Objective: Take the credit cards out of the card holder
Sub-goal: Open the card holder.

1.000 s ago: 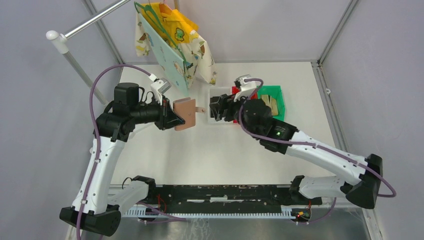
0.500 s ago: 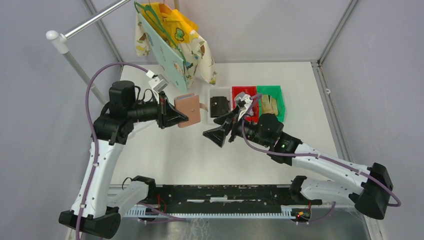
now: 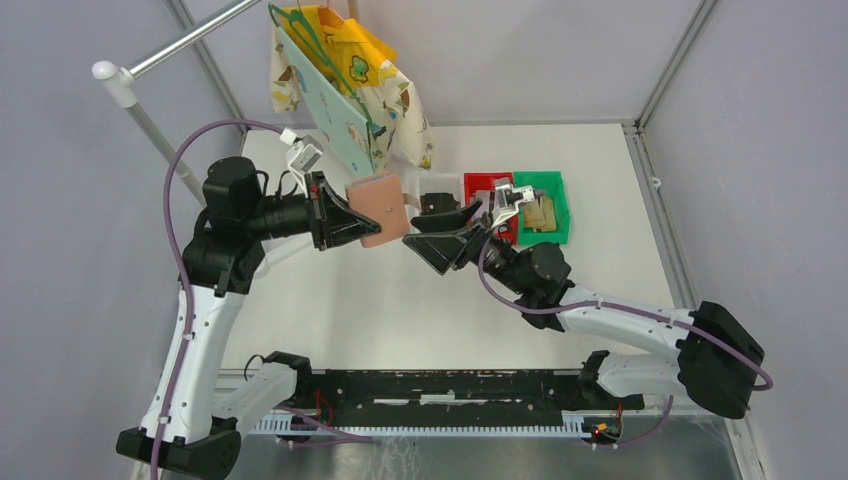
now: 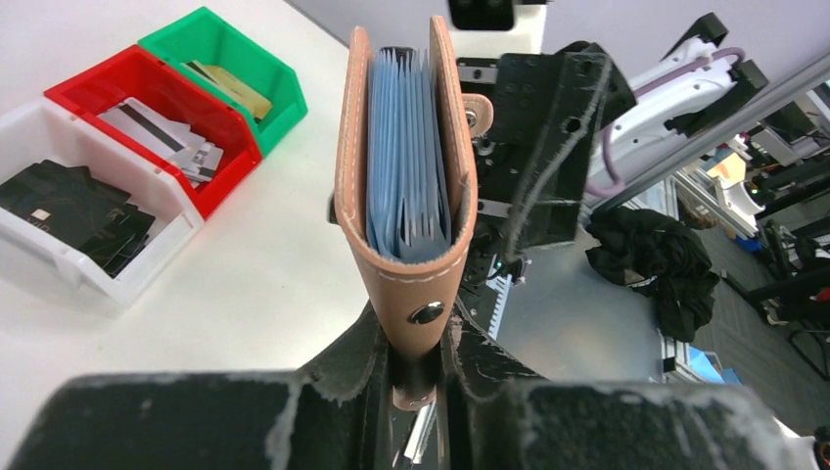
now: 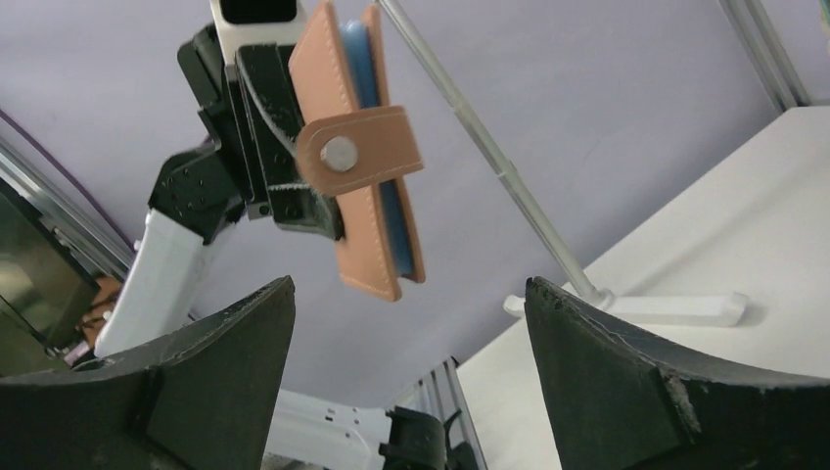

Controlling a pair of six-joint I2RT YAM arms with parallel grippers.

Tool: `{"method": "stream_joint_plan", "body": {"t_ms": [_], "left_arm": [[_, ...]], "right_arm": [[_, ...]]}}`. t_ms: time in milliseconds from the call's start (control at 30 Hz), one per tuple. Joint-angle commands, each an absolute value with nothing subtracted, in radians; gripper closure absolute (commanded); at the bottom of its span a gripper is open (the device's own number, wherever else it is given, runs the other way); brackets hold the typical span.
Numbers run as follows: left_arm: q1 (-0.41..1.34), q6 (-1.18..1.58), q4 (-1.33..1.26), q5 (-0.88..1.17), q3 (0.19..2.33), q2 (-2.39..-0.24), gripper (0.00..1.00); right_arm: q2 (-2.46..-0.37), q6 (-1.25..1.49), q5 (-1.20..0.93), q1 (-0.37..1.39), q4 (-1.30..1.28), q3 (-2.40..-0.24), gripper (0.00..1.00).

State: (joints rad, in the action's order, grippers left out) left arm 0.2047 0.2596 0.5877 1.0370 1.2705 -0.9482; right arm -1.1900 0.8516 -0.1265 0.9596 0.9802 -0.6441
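Card holder hangs above the counter, spine pinched in the left pincer. Right pincer, spread wide and empty, faces its strapped edge. In the right wrist view the holder sits at eleven o'clock, long axis twelve to six.

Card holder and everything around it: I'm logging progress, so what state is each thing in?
card holder, upright, slightly ajar, strap unsnapped
left fingers, shut on the card holder
right fingers, open, empty
white bin, holding black cards
red bin, holding grey cards
green bin, holding gold-tan cards
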Motion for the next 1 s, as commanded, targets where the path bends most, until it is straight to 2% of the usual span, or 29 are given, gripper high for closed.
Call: {"method": "stream_joint_plan", "body": {"t_ms": [0, 200, 300, 500, 633, 767, 833, 867, 900, 933, 967], "left_arm": [[0.205, 0.340, 0.506, 1.096, 1.289, -0.912, 0.98], [0.204, 0.354, 0.506, 1.110, 1.283, -0.891, 0.98], [0.206, 0.356, 0.506, 1.116, 1.275, -0.879, 0.98], [0.206, 0.355, 0.506, 1.118, 1.259, -0.873, 0.98], [0.206, 0.353, 0.506, 1.118, 1.262, -0.874, 0.98], [0.206, 0.344, 0.506, 1.114, 1.263, -0.870, 0.97], [0.207, 0.338, 0.506, 1.109, 1.260, -0.867, 0.95], [0.206, 0.336, 0.506, 1.108, 1.259, -0.867, 0.95], [0.207, 0.336, 0.505, 1.107, 1.258, -0.867, 0.95], [0.206, 0.342, 0.500, 1.103, 1.258, -0.867, 0.95], [0.206, 0.348, 0.492, 1.100, 1.258, -0.866, 0.95]], "right_arm": [[-1.247, 0.951, -0.081, 0.962, 1.187, -0.706, 0.09], [-1.296, 0.976, -0.010, 0.963, 1.204, -0.744, 0.11], [-1.315, 1.022, -0.006, 0.964, 1.302, -0.729, 0.11], [-1.357, 1.066, -0.085, 0.963, 1.252, -0.824, 0.17], [-1.371, 1.074, -0.124, 0.962, 1.149, -0.885, 0.33], [-1.357, 1.095, -0.124, 0.951, 1.138, -0.875, 0.64], [-1.329, 1.082, -0.122, 0.944, 1.085, -0.872, 0.71], [-1.315, 1.073, -0.119, 0.942, 1.071, -0.865, 0.71], [-1.298, 1.068, -0.106, 0.940, 1.061, -0.855, 0.65], [-1.285, 1.063, -0.092, 0.940, 1.055, -0.840, 0.55], [-1.270, 1.061, -0.075, 0.941, 1.051, -0.828, 0.41]]}}
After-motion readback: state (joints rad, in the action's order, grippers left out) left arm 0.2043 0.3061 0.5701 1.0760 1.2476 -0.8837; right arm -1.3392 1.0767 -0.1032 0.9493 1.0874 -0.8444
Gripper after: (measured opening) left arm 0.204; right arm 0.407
